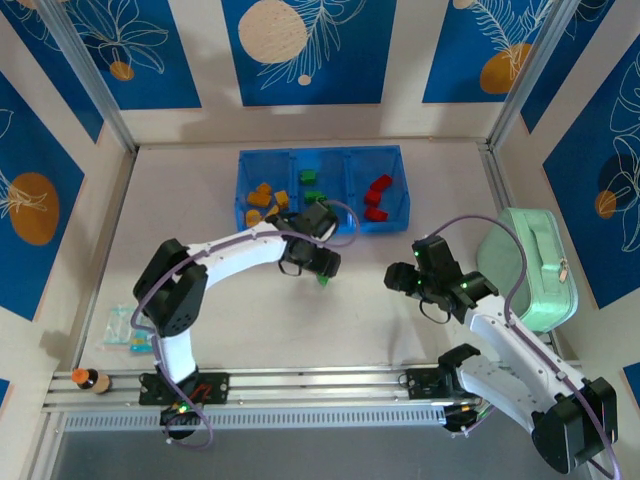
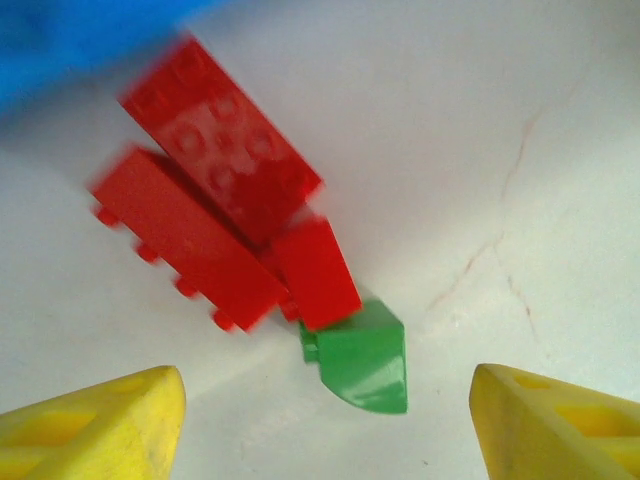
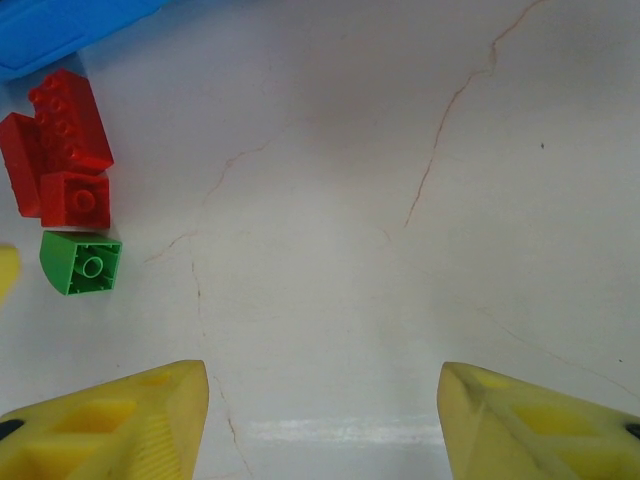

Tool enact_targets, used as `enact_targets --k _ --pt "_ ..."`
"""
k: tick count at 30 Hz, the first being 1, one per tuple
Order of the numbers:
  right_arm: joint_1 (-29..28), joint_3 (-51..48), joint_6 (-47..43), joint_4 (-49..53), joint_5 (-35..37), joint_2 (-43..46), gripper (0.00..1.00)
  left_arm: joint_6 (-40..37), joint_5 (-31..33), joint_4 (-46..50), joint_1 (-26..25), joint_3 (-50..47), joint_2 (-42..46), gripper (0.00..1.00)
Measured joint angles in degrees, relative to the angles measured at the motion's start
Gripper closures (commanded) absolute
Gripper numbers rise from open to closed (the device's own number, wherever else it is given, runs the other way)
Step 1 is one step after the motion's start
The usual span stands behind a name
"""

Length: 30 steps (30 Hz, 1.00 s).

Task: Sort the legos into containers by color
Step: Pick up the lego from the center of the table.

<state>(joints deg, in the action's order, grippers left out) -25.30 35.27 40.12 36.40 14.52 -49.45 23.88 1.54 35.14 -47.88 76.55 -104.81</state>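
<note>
On the white table lies a green curved brick (image 2: 365, 357), touching a cluster of three red bricks (image 2: 215, 215). My left gripper (image 2: 330, 430) hovers over them, open, its yellow fingers (image 2: 100, 430) wide on either side of the green brick and apart from it. From above, the left gripper (image 1: 318, 264) covers the red cluster and only the green brick (image 1: 323, 279) peeks out. My right gripper (image 3: 325, 420) is open over bare table, with the green brick (image 3: 82, 262) and red bricks (image 3: 60, 150) far off to its left. The blue tray (image 1: 400, 215) holds orange, green and red bricks in separate compartments.
A pale mint-green case (image 1: 530, 265) sits at the right, close to my right arm. A small clear packet (image 1: 125, 330) and an orange-capped item (image 1: 88, 379) lie near the left front rail. Walls close in the table on three sides.
</note>
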Motion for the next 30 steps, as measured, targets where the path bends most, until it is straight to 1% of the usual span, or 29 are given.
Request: enact_targets --k 5,9,16,23,27,30 --pt "-0.4 -0.3 0.5 0.0 0.0 0.0 0.37 3.3 -0.3 -2.8 -2.5 -3.6 0.0 0.27" --pt "-0.5 -0.7 0.7 0.0 0.0 0.3 0.37 4.9 -0.3 -4.6 -3.0 -4.9 -0.2 0.28" --pt "-0.5 -1.7 0.9 0.1 0.0 1.3 0.38 6.3 -0.3 -6.7 -3.3 -5.1 -2.2 0.32" --pt "-0.5 -1.7 1.1 0.2 0.1 1.5 0.38 6.9 -0.2 -7.3 -3.4 -4.7 -5.0 0.46" --pt "-0.5 -1.7 1.4 0.2 0.2 2.2 0.38 7.3 0.5 -7.4 -3.5 -4.6 -5.3 0.56" --pt "-0.5 -1.7 1.5 0.2 0.2 2.4 0.39 7.4 0.8 -7.3 -3.7 -4.6 -5.3 0.62"
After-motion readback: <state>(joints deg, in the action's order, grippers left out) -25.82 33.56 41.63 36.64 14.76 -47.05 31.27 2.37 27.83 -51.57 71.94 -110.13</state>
